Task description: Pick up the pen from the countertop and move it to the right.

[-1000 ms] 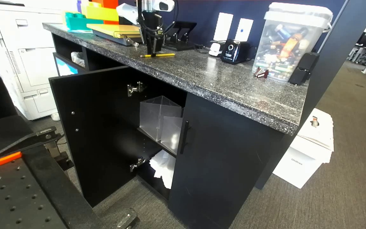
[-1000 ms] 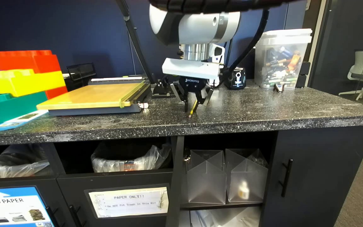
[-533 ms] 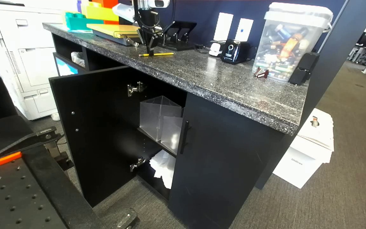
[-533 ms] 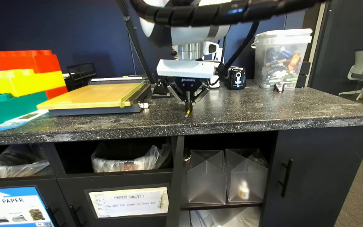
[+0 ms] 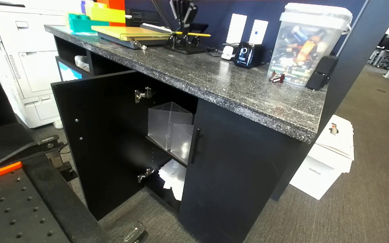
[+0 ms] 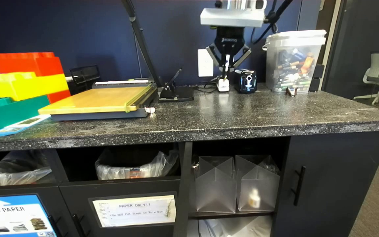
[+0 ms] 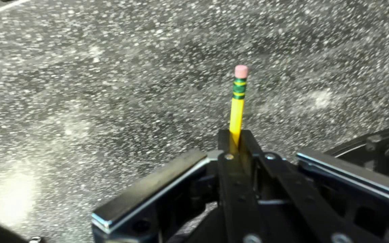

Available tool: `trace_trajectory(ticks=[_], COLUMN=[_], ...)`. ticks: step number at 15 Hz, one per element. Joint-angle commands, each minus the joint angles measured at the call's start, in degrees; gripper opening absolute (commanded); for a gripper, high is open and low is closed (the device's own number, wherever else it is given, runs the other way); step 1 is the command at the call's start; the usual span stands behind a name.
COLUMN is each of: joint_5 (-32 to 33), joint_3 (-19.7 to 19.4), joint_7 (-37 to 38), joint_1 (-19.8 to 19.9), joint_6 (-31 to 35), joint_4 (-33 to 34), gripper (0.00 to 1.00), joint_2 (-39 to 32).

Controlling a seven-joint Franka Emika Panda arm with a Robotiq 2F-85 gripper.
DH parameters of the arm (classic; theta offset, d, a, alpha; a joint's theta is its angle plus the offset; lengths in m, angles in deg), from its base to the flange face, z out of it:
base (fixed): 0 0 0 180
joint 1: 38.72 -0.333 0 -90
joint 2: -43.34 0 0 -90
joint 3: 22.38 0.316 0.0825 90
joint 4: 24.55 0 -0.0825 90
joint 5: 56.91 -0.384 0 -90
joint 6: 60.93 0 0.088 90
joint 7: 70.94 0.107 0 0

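Counter (image 6: 275, 112): dark, speckled; right part the likely destination. Tub (image 6: 296, 62): far side, right; probably the limit of travel. Gripper (image 7: 235, 138): clenched on the pen (image 7: 236, 113), held above the counter, presumably to carry without scraping. Pen: crosswise in the grip, eraser end protruding.

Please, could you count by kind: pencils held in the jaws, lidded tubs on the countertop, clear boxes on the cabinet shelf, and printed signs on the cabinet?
Pencil held in the jaws: 1
Lidded tub on the countertop: 1
Clear boxes on the shelf: 2
Printed signs: 2
Total: 6
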Motion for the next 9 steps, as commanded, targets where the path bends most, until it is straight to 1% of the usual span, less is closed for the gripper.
trace_trajectory(ticks=[1,3,5,6,7,9], joint_5=[-1.66,-1.57,-1.45,-1.51,-1.64,-1.81], joint_3=[0.24,-0.36,-0.92,-1.15,-1.23,-1.41], joint_7=[0.95,1.59,2.28,2.95,3.53,4.98], joint_1=[5.89,9.22,12.29,13.69,14.94,17.27], joint_6=[-4.67,-5.65,-8.32,-7.48,-6.17,-5.65], joint_4=[-1.84,-2.24,3.57,2.79,0.58,0.42], gripper=[0.02,0.02,0.02,0.02,0.02,0.02], joint_2=[1.93,1.4,-2.93,-2.99,-2.28,-2.99])
